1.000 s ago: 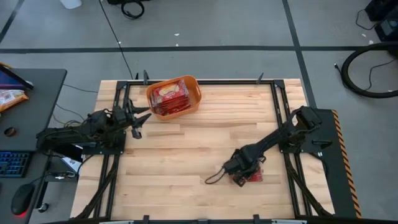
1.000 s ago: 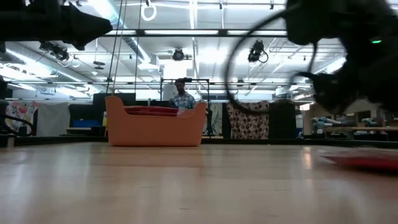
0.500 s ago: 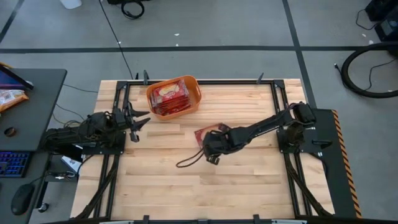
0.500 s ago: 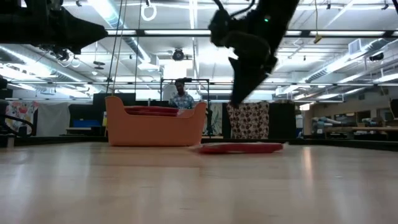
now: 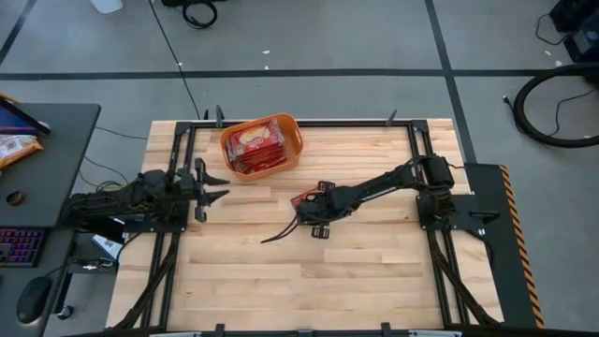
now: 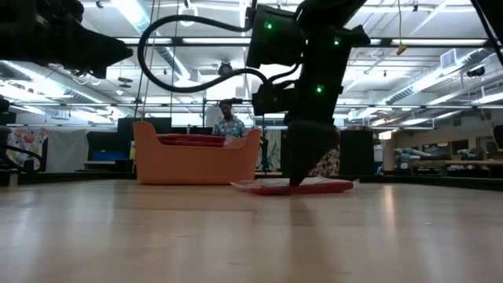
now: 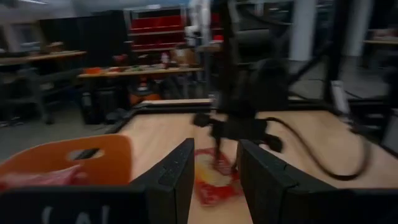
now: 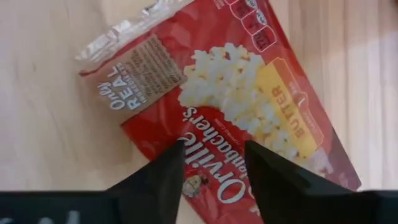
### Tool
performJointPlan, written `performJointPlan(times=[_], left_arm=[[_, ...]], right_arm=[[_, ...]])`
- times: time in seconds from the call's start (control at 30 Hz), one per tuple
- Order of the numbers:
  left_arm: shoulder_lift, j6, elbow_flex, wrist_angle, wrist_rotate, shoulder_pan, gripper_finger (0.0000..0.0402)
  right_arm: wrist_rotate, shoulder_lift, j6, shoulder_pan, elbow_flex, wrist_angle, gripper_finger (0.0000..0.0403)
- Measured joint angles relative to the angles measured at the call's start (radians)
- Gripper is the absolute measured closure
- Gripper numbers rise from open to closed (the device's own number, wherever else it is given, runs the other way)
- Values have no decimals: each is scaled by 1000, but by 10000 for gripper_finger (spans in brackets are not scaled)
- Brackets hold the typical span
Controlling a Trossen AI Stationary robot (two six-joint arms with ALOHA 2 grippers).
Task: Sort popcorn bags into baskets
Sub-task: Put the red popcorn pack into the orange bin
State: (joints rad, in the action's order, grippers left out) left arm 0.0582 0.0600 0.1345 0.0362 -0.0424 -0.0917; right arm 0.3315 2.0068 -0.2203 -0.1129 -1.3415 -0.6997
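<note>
One red popcorn bag lies flat on its back, label up, in the middle of the table, also seen in the low view and the right wrist view. My right gripper stands over it, open, fingers pointing down. The orange basket sits on the table near its far edge with several red bags inside. My left gripper hovers open at the table's left side, just near of the basket, and touches nothing. My right gripper comes at the bag from above, pointing down, with its fingers apart over the printed face, toward one long edge. In the low view a fingertip reaches the bag's top face. The bag lies flat on the table.
A black cable from the right arm loops in the air above the table. A side desk with a keyboard and an orange-and-white packet stands left of the table. A person is in the room behind the basket.
My right gripper has swept from the table's near right corner to its middle, and the red bag has gone with it and now lies flat there. In the last half second the gripper has come down onto the bag. My left gripper has drifted slightly toward the near edge.
</note>
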Motion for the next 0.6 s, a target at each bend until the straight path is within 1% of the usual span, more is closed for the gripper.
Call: performJointPlan(times=[0.1, 0.23, 0.37, 0.43, 0.5, 0.6], left_arm=[[-2, 5, 0, -4, 40, 0, 276], [-2, 9, -4, -11, 29, 0, 280], [-2, -1, -83, -122, 12, 0, 293], [-2, 0, -119, -169, -22, 0, 301], [-2, 11, -126, -174, -62, 0, 310], [-1, 33, -126, -164, -92, 0, 323]], right_arm=[[8, 1, 29, -3, 0, -11, 206], [36, -21, 38, -20, 3, -42, 181], [37, -40, 80, -48, 2, -82, 177], [20, -39, 116, -61, 2, -114, 178], [18, -35, 155, -73, 2, -132, 181], [70, -30, 185, -82, 2, -150, 186]])
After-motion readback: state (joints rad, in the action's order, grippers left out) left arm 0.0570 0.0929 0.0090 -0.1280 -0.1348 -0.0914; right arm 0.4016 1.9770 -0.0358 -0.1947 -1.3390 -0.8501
